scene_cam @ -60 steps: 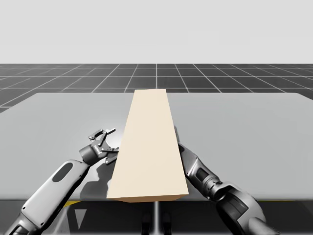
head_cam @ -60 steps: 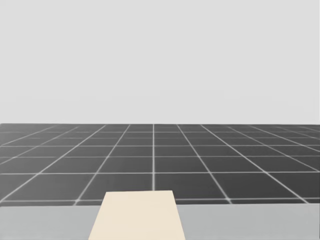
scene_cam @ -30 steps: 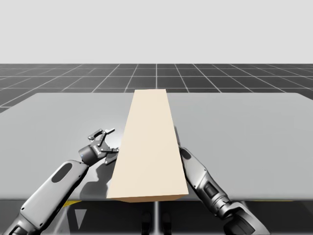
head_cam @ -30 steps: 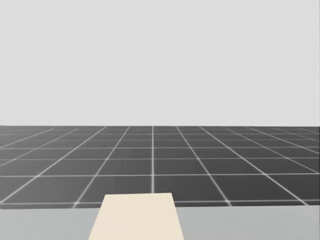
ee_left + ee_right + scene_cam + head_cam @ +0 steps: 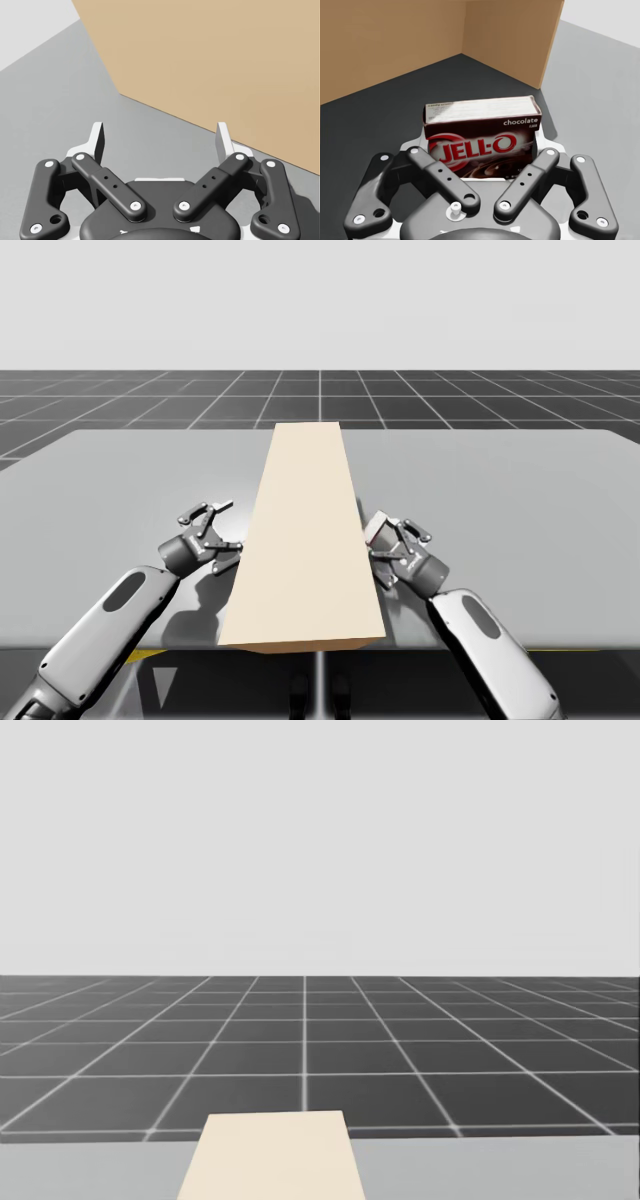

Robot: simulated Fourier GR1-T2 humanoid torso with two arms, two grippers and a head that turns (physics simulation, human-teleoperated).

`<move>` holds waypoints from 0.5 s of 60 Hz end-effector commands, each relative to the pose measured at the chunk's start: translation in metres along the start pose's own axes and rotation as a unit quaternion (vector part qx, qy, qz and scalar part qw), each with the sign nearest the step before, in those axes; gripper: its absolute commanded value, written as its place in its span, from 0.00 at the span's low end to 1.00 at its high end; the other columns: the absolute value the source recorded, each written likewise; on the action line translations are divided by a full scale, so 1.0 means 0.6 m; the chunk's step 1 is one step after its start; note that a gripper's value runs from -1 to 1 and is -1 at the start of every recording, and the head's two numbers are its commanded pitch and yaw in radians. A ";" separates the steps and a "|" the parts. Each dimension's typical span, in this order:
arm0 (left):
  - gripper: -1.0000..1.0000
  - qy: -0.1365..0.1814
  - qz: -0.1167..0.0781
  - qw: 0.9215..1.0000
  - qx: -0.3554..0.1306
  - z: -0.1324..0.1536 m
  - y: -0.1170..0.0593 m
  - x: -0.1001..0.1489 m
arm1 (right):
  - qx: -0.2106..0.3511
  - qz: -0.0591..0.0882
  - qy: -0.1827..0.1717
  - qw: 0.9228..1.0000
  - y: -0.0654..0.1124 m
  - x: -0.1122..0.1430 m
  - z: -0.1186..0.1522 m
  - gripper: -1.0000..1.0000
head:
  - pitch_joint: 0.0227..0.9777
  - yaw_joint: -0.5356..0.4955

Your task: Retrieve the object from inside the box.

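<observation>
A long tan box (image 5: 305, 530) lies down the middle of the grey table (image 5: 500, 490); its far end appears in the head view (image 5: 275, 1160). My right gripper (image 5: 392, 538) is beside the box's right side, shut on a small dark brown carton (image 5: 377, 531). In the right wrist view the brown carton (image 5: 482, 132) sits between the fingers of my right gripper (image 5: 482, 152), with the tan box's shaded inside walls (image 5: 395, 45) ahead. My left gripper (image 5: 212, 530) stands open by the box's left side. Nothing is between the fingers of this left gripper (image 5: 160, 135), and the tan box's wall (image 5: 200, 60) is just ahead.
The table's front edge (image 5: 520, 645) runs beneath both forearms. Bare grey tabletop (image 5: 120, 480) spreads to the left and right of the tan box. A dark gridded floor (image 5: 300, 1050) lies beyond the table's far edge.
My right arm has drawn back out from the tan box's right side, and its gripper now shows with the brown carton. My head has turned slightly upward. The left arm has held still.
</observation>
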 end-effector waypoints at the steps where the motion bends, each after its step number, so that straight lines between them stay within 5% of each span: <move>1: 0.00 0.000 0.000 1.000 0.000 -0.001 0.000 -0.001 | -0.101 0.016 -0.027 0.994 -0.069 0.026 0.039 1.00 | 0.09 0.49; 16: 0.00 -0.004 0.001 1.000 0.002 0.000 0.003 0.000 | -0.170 0.024 -0.056 0.984 -0.138 0.065 0.074 1.00 | 0.08 0.49; 30: 0.00 -0.004 0.003 1.000 0.006 0.002 0.005 -0.001 | -0.233 0.041 -0.111 0.965 -0.206 0.180 0.084 1.00 | 0.08 0.49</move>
